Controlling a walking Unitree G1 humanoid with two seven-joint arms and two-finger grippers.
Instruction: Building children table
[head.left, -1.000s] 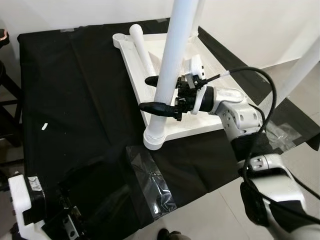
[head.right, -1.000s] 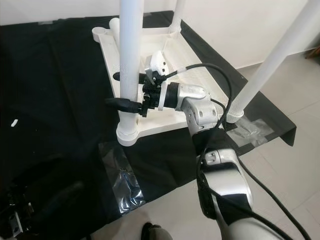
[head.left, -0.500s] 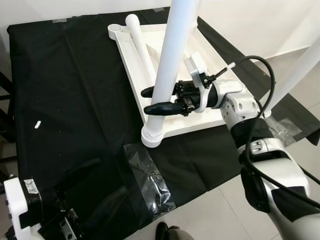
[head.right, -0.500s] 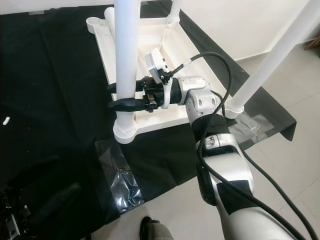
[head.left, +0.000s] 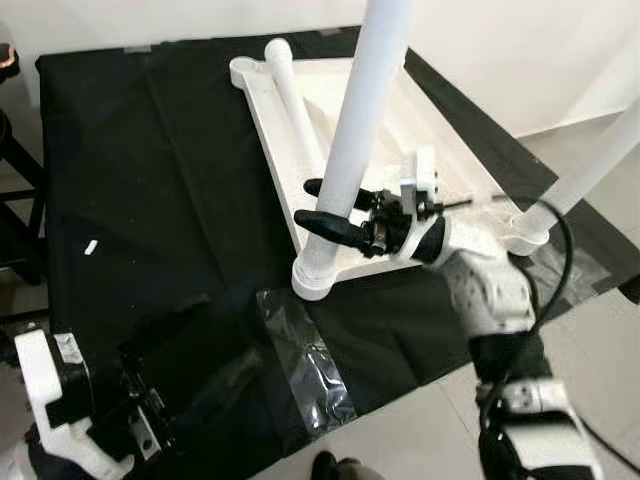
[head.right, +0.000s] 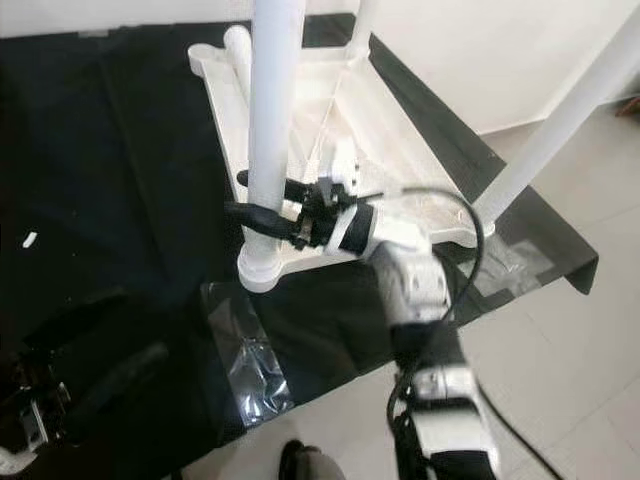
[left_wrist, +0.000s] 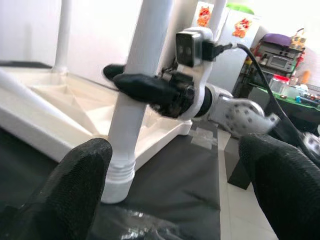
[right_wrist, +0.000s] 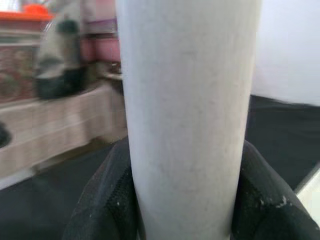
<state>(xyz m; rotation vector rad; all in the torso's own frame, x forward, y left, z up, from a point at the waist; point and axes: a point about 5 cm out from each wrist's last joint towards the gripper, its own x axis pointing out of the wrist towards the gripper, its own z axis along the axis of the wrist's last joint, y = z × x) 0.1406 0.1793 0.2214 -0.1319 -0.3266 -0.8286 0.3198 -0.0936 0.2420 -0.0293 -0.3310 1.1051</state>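
The white children's table top (head.left: 445, 150) lies upside down on a black cloth (head.left: 150, 180). A white leg (head.left: 365, 100) stands upright in its near corner socket (head.left: 318, 275). My right gripper (head.left: 318, 203) is shut around this leg a little above the socket. In the right wrist view the leg (right_wrist: 187, 115) runs between both black fingers (right_wrist: 105, 200). Another leg (head.left: 590, 160) stands at the right corner. A loose leg (head.left: 293, 95) lies across the table top. My left gripper (left_wrist: 182, 200) hangs open low at the left, pointing at the held leg (left_wrist: 140, 100), with nothing between its fingers.
A patch of clear tape (head.left: 310, 360) sticks to the cloth near the front edge, and another (head.left: 570, 265) by the right leg. A small white piece (head.left: 90, 247) lies at the left. A dark stool (head.left: 15, 200) stands beyond the left edge. Tiled floor lies to the right.
The head view has shifted. My right forearm has swung down towards me and its wrist has turned, while the gripper stays shut on the upright leg.
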